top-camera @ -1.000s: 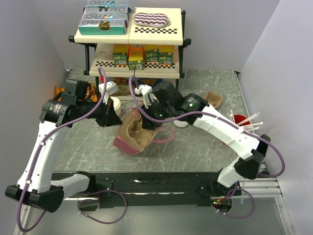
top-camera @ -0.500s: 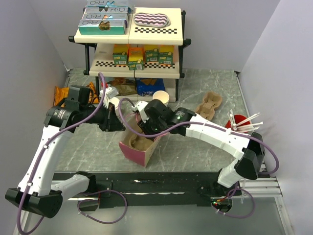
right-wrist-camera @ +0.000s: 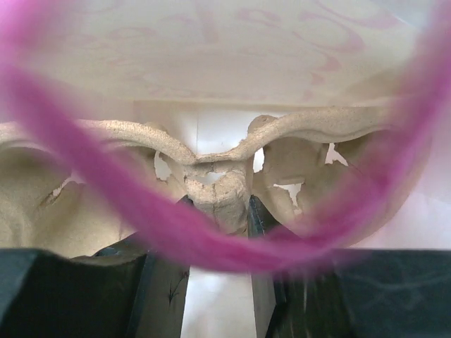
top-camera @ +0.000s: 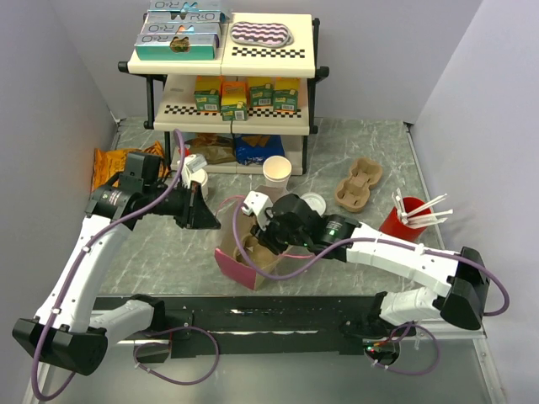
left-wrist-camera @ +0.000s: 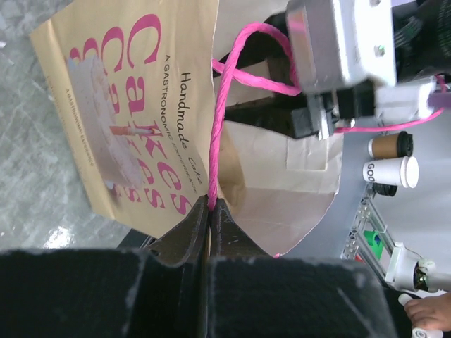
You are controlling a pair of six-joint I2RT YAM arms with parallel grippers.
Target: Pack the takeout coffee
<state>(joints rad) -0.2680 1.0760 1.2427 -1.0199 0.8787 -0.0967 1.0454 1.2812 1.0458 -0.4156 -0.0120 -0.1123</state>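
The coffee cup [top-camera: 199, 178] stood upright on the table [top-camera: 160, 252], lid on, just behind the left arm's wrist on the shelf side. It was outside the paper bag [top-camera: 240, 265], though close to it.

The bag stood open near the front edge, between the two arms. The left gripper [left-wrist-camera: 210, 215] had its fingers pressed together on the bag's pink handle [left-wrist-camera: 222, 105], and the cord curved slackly from the pinch.

The right gripper [right-wrist-camera: 215, 236] reached down into the bag's mouth. Its fingers were clamped on either side of the middle post of a cardboard cup tray [right-wrist-camera: 218, 186] inside.

Farther right lay a second tray [top-camera: 358, 183] flat on the table. A lidless cream cup [top-camera: 276, 172] stood near the shelf [top-camera: 227, 59], and a red cup [top-camera: 397, 220] holding white straws stood well apart at the right edge.
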